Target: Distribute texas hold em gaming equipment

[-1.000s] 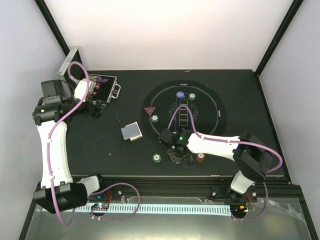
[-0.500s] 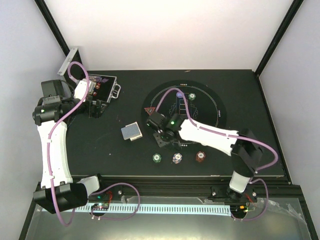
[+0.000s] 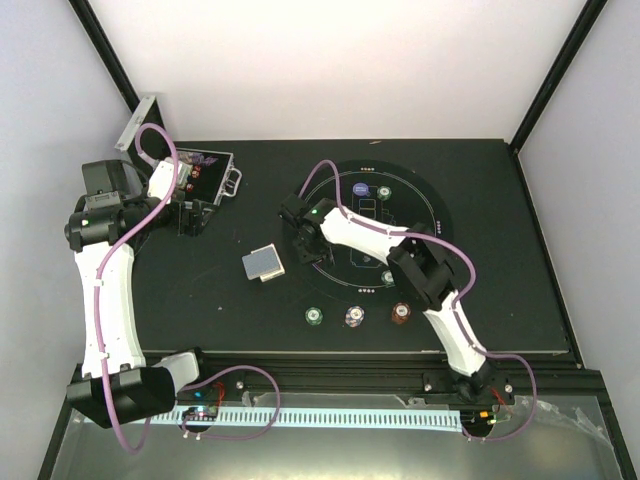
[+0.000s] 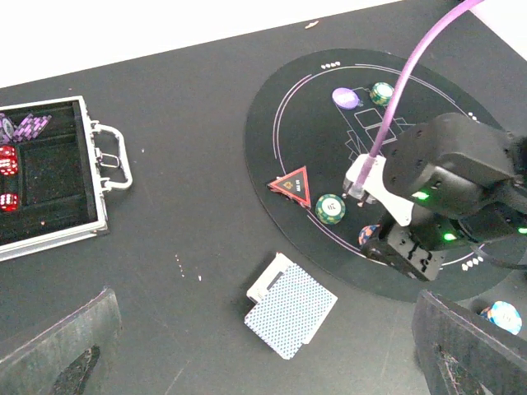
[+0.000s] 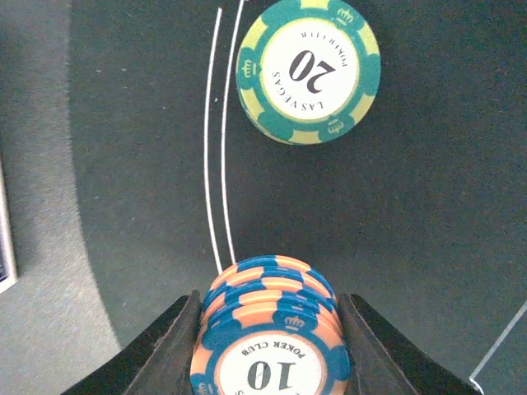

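My right gripper is at the left edge of the round mat. In the right wrist view it is shut on a short stack of blue-and-orange "10" chips, which also shows in the left wrist view. A green "20" chip lies flat just beyond it. The grey-blue card deck lies left of the mat. My left gripper is open and empty, high beside the case; the deck shows between its fingers.
The open silver case sits at the far left. A red triangle marker, a purple disc and a green chip lie on the mat. Green, white and brown-red chips line the front.
My right gripper has swung from the mat's front edge up to its left edge. A white chip now shows where it was. The left arm has not moved.
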`<action>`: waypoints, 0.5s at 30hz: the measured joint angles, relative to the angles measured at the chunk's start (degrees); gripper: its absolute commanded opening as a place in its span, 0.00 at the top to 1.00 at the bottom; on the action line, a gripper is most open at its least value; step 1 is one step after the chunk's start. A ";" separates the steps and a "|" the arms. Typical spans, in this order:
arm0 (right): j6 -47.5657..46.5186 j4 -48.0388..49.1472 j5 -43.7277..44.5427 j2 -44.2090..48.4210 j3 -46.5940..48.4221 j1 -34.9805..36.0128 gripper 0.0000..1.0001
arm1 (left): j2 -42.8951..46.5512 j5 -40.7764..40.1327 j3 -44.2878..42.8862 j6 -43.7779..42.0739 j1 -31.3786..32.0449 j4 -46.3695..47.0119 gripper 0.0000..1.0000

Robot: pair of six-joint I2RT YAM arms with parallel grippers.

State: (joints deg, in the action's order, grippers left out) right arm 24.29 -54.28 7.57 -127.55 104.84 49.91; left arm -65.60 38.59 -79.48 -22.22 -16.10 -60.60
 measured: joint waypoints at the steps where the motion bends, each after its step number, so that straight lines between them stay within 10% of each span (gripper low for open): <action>1: -0.13 -0.04 -0.22 -0.85 0.48 -0.24 0.69 | 0.00 0.00 0.00 0.00 0.00 0.00 0.01; 15: -0.61 -1.07 -3.21 -8.55 8.96 -1.84 0.69 | 0.00 0.02 0.02 0.07 0.00 0.17 0.01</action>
State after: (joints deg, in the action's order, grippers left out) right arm 23.68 -55.35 4.36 -136.09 113.80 48.07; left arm -65.60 38.61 -79.46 -22.15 -16.10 -60.42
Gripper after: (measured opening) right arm 0.430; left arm 0.989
